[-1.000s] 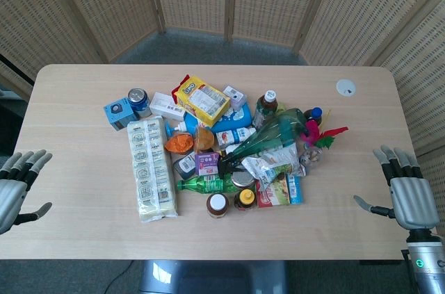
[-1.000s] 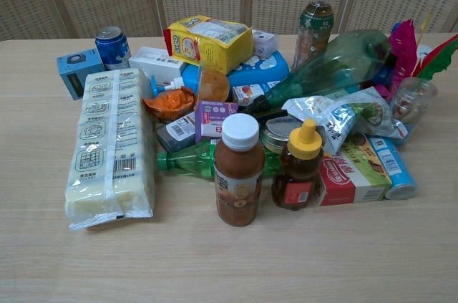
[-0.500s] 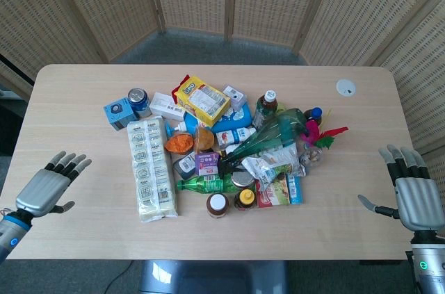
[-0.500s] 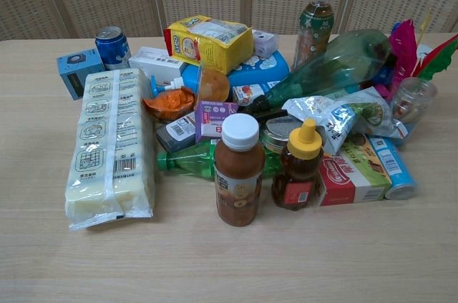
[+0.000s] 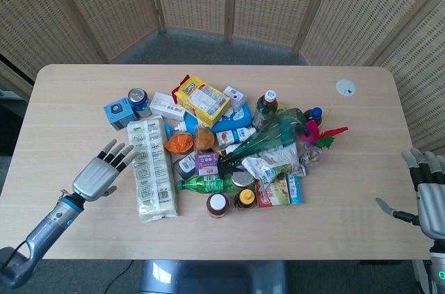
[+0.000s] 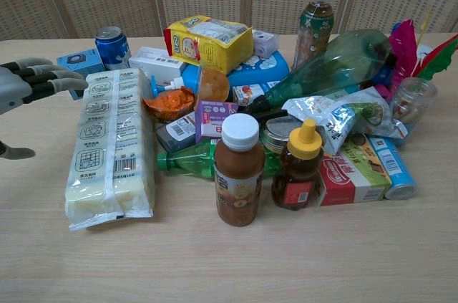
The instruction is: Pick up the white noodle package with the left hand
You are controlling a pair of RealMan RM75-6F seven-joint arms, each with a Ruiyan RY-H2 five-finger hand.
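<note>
The white noodle package (image 5: pixel 150 167) is a long flat pack lying lengthwise at the left edge of the pile; in the chest view the noodle package (image 6: pixel 109 147) fills the left foreground. My left hand (image 5: pixel 102 169) hovers just left of it, fingers spread, holding nothing, and it is apart from the pack. The left hand (image 6: pixel 25 84) enters the chest view at the left edge. At the table's right edge my right hand (image 5: pixel 431 195) stays open and far from the pile.
A heap of groceries lies right of the package: a yellow box (image 5: pixel 201 99), a green bottle (image 5: pixel 205 184), a brown drink bottle (image 6: pixel 239 171), a honey bottle (image 6: pixel 300 165) and a red box (image 6: pixel 349 172). A blue can and a blue carton (image 5: pixel 118 113) sit behind the pack.
My left hand has moved from the table's left edge rightward up to the noodle package and now shows in the chest view. My right hand has drifted slightly right.
</note>
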